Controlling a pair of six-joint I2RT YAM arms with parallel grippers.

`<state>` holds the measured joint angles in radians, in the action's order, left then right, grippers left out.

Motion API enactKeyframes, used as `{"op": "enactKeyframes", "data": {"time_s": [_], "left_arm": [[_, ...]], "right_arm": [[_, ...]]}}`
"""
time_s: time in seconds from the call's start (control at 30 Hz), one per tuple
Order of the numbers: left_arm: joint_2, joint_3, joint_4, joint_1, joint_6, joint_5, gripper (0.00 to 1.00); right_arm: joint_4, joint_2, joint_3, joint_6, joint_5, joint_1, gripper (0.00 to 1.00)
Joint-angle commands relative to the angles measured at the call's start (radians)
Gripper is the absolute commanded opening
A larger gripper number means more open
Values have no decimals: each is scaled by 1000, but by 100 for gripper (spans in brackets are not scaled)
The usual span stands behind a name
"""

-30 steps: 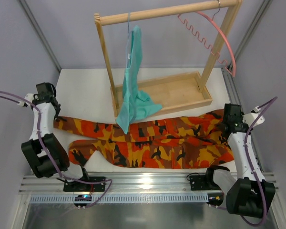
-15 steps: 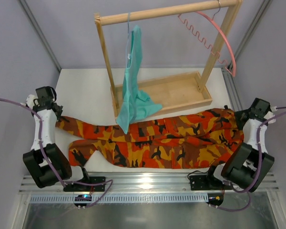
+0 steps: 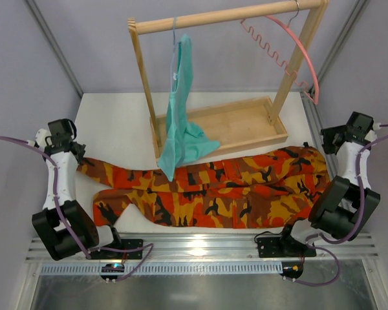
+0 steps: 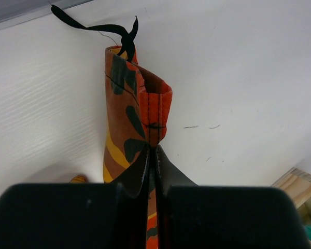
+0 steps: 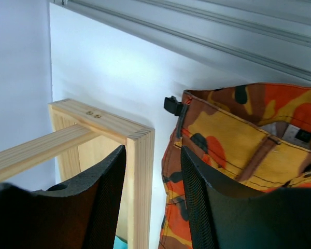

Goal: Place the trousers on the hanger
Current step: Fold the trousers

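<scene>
Seen from above, the light is bright, even and soft, with faint shadows on the white table (image 3: 116,123) and a glare patch on the metal rail (image 3: 197,242). Up close, my left fingers (image 4: 57,218) are a dark blur while the trousers (image 4: 140,124) are sharp, with a pale shadow to their left. My right fingers (image 5: 106,197) look soft and underlit beside the crisp, well-lit wooden frame (image 5: 137,171).

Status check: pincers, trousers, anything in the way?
Left pincer shut on trouser cuff. Right pincer open, empty. Trousers flat on table, hanger empty on rack. Teal garment hangs over trousers.
</scene>
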<state>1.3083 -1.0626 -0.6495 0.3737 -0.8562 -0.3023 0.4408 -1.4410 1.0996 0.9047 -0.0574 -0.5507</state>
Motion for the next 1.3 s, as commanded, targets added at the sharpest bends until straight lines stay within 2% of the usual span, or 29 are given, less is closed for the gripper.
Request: {"op": "enactKeyframes", "data": {"time_s": [0.0, 0.2, 0.3, 0.4, 0.47, 0.53, 0.63, 0.87, 1.1, 1.27], "left_arm": [[-37, 1, 28, 1, 0, 11, 1], [-44, 9, 30, 1, 0, 31, 1], [-56, 9, 25, 1, 6, 23, 0], [-67, 19, 37, -2, -1, 55, 0], [-75, 26, 48, -5, -10, 78, 1], [-75, 29, 48, -13, -6, 74, 1], [-75, 38, 37, -13, 0, 45, 0], [-58, 27, 67, -16, -17, 69, 0], [-43, 6, 88, -24, -20, 81, 0], [-46, 24, 102, -41, -10, 63, 0]], "right_arm": [[-10, -19, 39, 25, -12, 29, 50], [-57, -104, -13, 57, 27, 43, 50], [-144, -174, -37, 65, 37, 63, 50], [-77, -271, 57, 62, 48, 83, 53], [-10, -300, 112, 54, 111, 101, 57], [30, -318, 129, 57, 171, 130, 60], [44, -363, 141, 69, 169, 133, 64], [245, -492, 367, 28, 221, 136, 65], [312, -574, 401, 37, 234, 147, 65], [417, -670, 509, 28, 274, 176, 65]]}}
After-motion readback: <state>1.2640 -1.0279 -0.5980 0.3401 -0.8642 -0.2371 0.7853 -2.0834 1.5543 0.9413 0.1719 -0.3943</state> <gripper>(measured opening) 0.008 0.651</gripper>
